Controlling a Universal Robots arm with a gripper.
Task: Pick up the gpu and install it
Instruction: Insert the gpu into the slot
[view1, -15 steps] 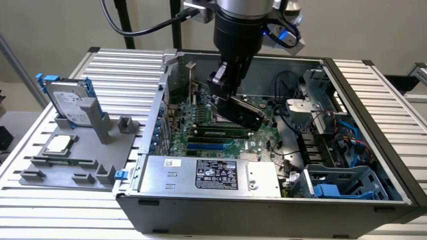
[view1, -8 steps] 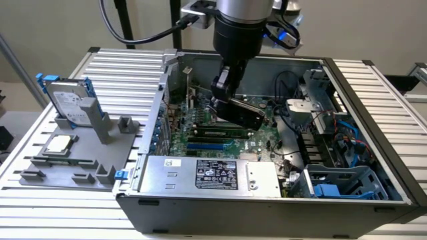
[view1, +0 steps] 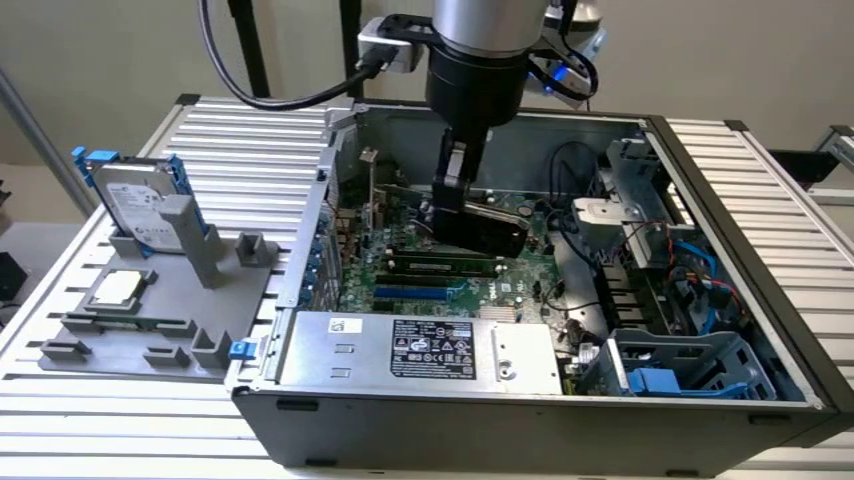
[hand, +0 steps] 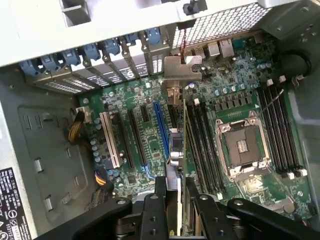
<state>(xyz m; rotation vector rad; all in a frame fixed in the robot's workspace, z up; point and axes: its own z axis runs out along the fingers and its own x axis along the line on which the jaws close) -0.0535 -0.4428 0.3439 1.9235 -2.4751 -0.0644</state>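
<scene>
The gpu (view1: 489, 236) stands on edge inside the open computer case (view1: 747, 200), low over the green motherboard (view1: 527, 275). My gripper (view1: 450, 205) reaches down from above and is shut on the card's upper edge. In the wrist view the gpu (hand: 176, 145) shows edge-on between my two black fingers (hand: 160, 192). Its silver end bracket (hand: 182, 67) is still raised clear of the rear slot openings. The card runs alongside the blue expansion slot (hand: 161, 125), on the side toward the processor socket (hand: 243, 147). It is not yet seated in a slot.
A grey fixture (view1: 160, 330) at the exterior view's left holds a silver hard drive with blue rails (view1: 138, 205) and a small square chip (view1: 118, 287). The power supply (view1: 420, 350) fills the case's near side, with a blue drive cage (view1: 681, 370) and cables (view1: 587, 220) beside it.
</scene>
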